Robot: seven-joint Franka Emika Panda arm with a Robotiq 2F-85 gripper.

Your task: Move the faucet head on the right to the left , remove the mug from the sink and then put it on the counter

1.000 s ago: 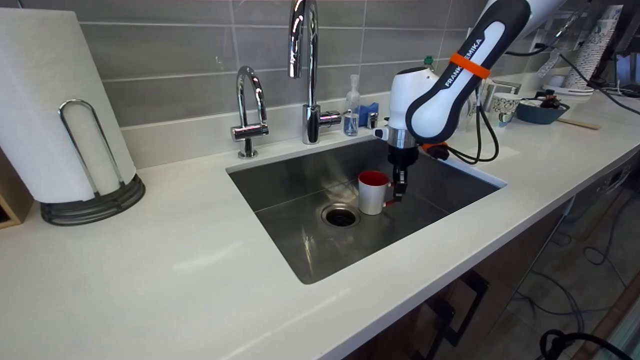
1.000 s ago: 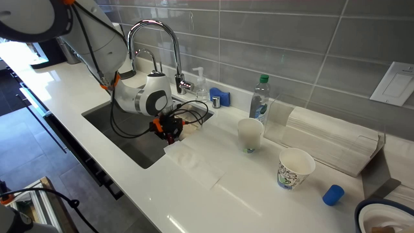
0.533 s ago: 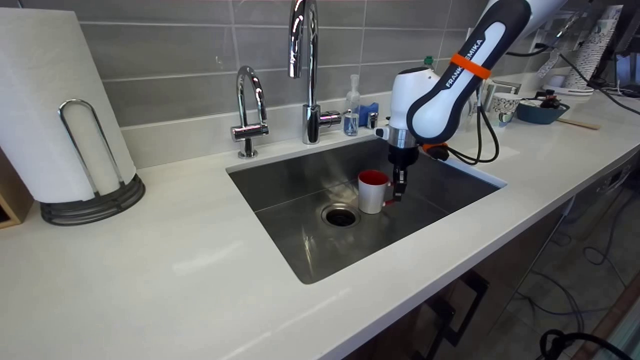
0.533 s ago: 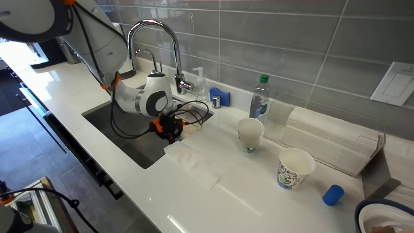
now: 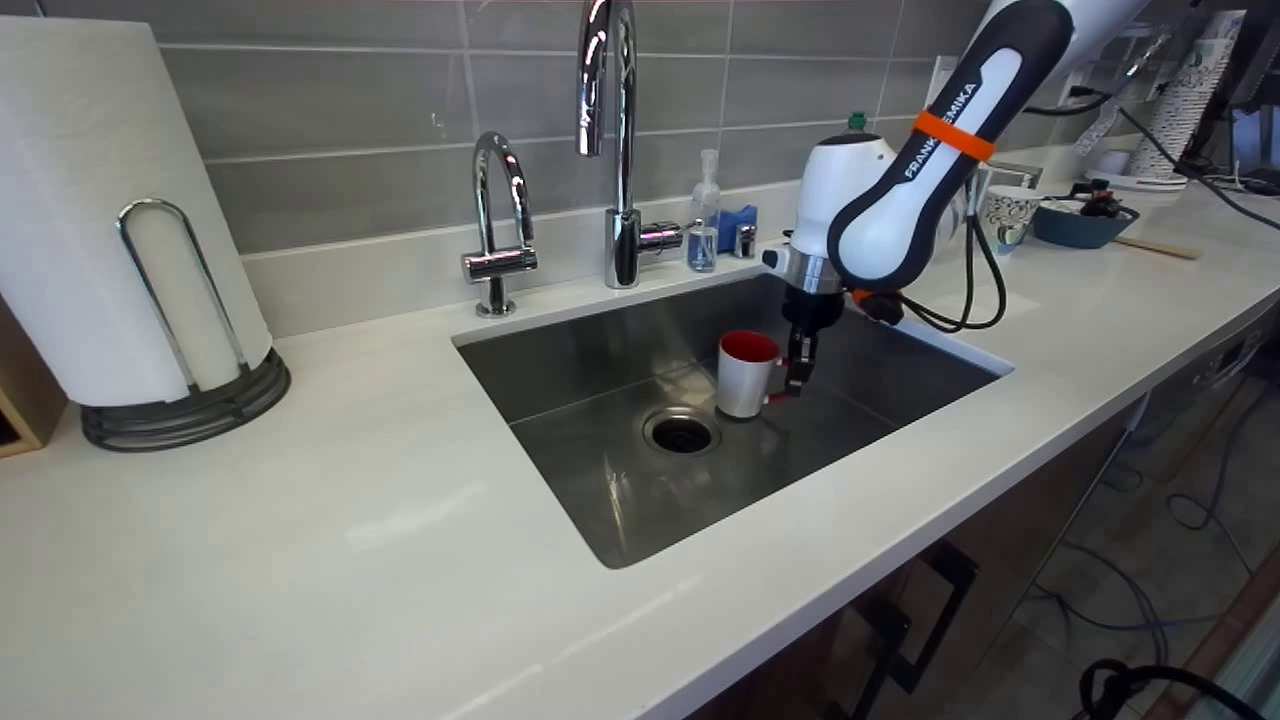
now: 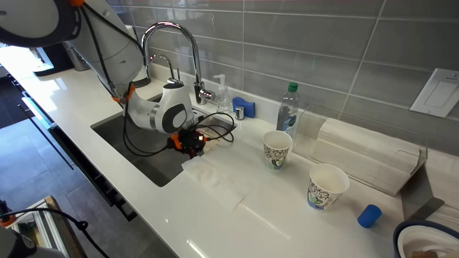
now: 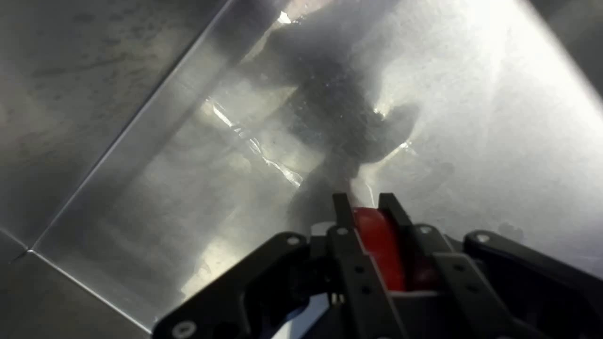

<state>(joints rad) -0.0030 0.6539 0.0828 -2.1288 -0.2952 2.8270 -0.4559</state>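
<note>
Red-lined white mug [image 5: 743,383], upright in sink [image 5: 597,455]

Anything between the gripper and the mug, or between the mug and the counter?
Nothing visible between gripper and mug: the fingers hold its red handle. Toward the counter, the sink wall stands in the way; the mug likely must be lifted over it. The tall faucet looks off to the side.
</note>
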